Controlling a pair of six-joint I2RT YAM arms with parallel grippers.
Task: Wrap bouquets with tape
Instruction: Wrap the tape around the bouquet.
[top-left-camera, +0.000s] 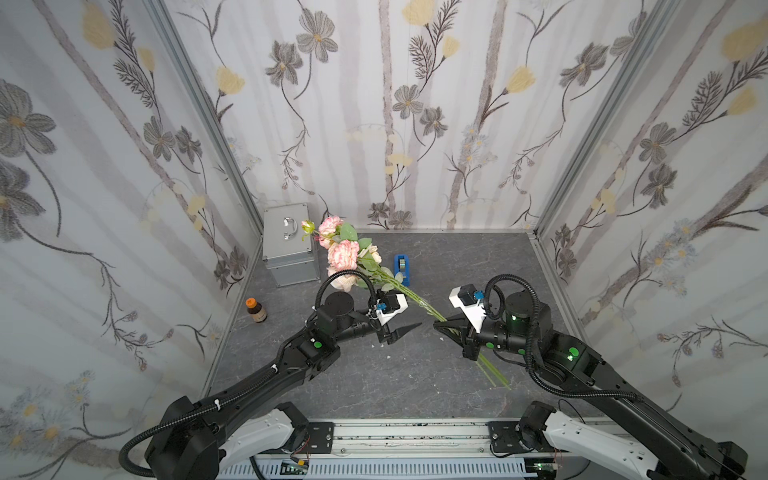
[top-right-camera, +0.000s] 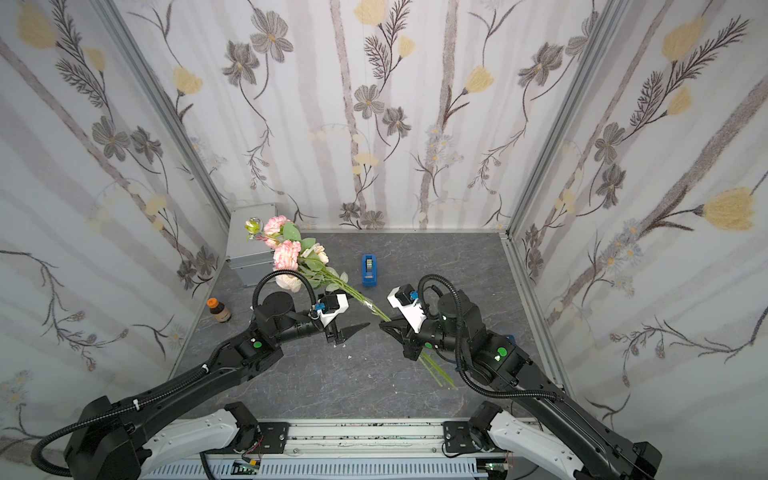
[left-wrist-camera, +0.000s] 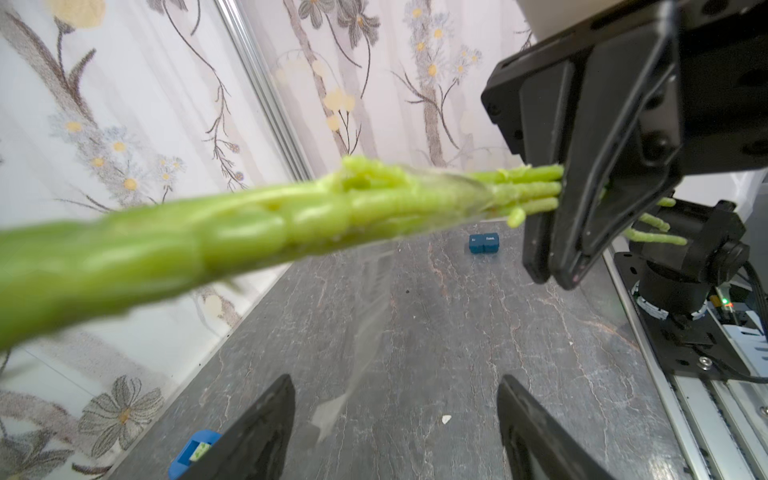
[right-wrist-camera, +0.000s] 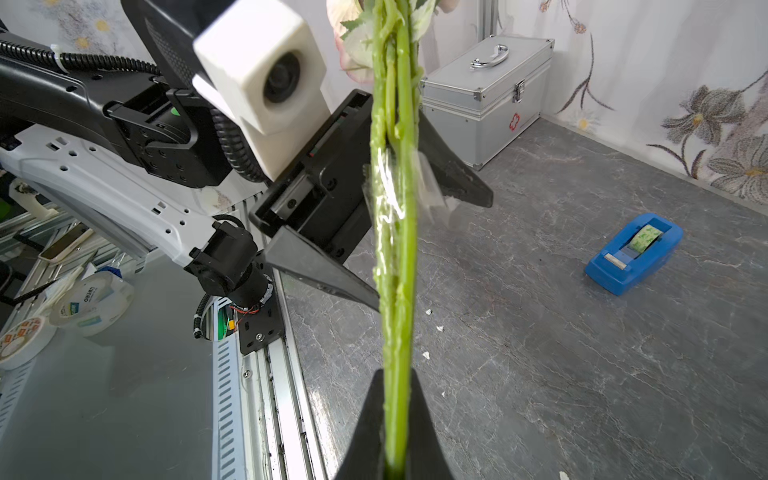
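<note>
Two grippers are sharing this one bunch. Starting at the left, the bouquet is leaning its pink heads out over the silver case (top-left-camera: 291, 249), because I am holding it by the stems alone and the blooms are hanging free above the table (top-left-camera: 415, 374). My left gripper (top-left-camera: 405, 330) is standing wide and holding nothing, just left of the stems and facing them. I am judging that it is waiting there to press down the clear strip (right-wrist-camera: 390, 187), which is already clinging round the stems with one flap sticking out. The tape (top-left-camera: 401, 269) is sitting in its blue dispenser farther back, between my two grippers and well apart from both. On the right, my right gripper (top-left-camera: 442, 326) is pinching the stems tight, with their cut ends poking out near-right.
</note>
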